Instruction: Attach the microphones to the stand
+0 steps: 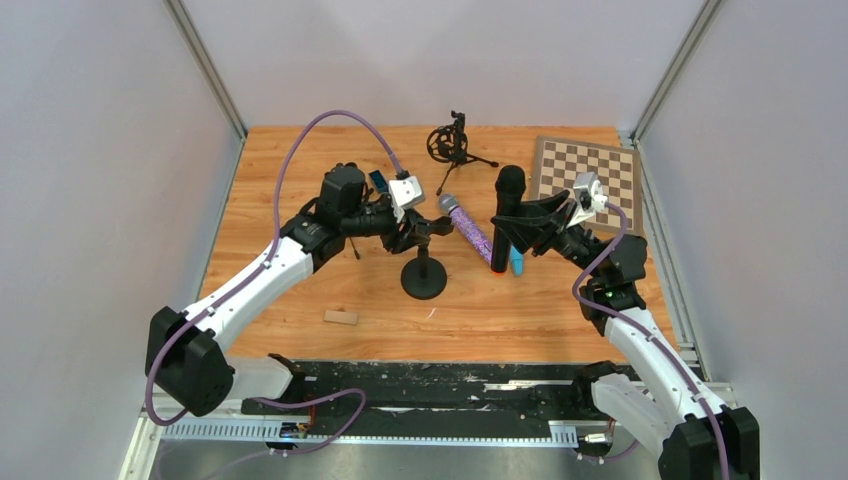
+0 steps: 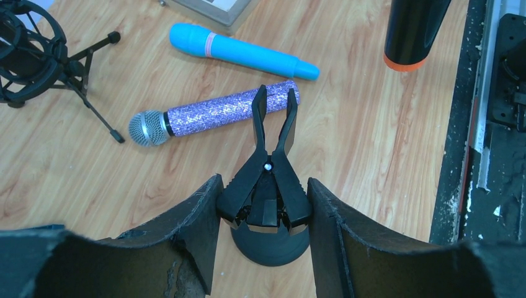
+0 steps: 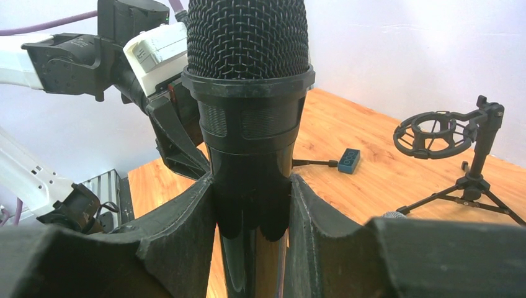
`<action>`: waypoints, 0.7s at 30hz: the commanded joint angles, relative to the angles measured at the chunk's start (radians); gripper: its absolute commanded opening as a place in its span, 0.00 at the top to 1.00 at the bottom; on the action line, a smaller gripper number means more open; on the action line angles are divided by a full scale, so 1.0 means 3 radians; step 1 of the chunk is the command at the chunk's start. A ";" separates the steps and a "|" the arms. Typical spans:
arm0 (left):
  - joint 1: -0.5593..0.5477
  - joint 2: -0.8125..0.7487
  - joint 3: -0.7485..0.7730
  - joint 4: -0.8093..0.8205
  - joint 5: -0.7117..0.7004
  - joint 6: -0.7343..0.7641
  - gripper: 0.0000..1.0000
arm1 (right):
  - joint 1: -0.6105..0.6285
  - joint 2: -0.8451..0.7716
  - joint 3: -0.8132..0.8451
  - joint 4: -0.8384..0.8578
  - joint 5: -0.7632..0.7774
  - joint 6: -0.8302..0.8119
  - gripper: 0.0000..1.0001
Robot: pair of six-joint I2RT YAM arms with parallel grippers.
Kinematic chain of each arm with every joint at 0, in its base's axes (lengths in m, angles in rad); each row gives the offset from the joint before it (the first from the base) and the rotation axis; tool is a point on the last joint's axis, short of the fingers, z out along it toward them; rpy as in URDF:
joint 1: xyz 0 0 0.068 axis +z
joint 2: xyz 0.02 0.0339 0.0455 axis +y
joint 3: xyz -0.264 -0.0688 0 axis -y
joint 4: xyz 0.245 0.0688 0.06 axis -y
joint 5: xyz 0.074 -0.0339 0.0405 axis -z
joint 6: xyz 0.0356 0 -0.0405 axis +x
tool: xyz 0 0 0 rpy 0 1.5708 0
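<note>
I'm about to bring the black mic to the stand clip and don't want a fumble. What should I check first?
1. Right gripper clamps black mic, upright: ok.
2. Left gripper grips clip: ok.
3. Clip prongs open enough for the mic: cannot tell; only a narrow V shows.
4. Mic lined up with clip: not ok; in the top view it stands beside the clip, apart from it.
5. Purple mic clear of stand base: ok, apart.

Right pincer (image 1: pixel 518 234) holds the black microphone (image 1: pixel 510 190) (upright); left pincer (image 1: pixel 425 232) grips the stand (image 1: pixel 424 280).
</note>
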 commanded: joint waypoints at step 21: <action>0.0108 -0.0309 -0.0079 0.0081 0.0259 0.0474 0.00 | 0.0014 -0.0080 -0.0033 0.0150 0.0076 -0.0014 1.00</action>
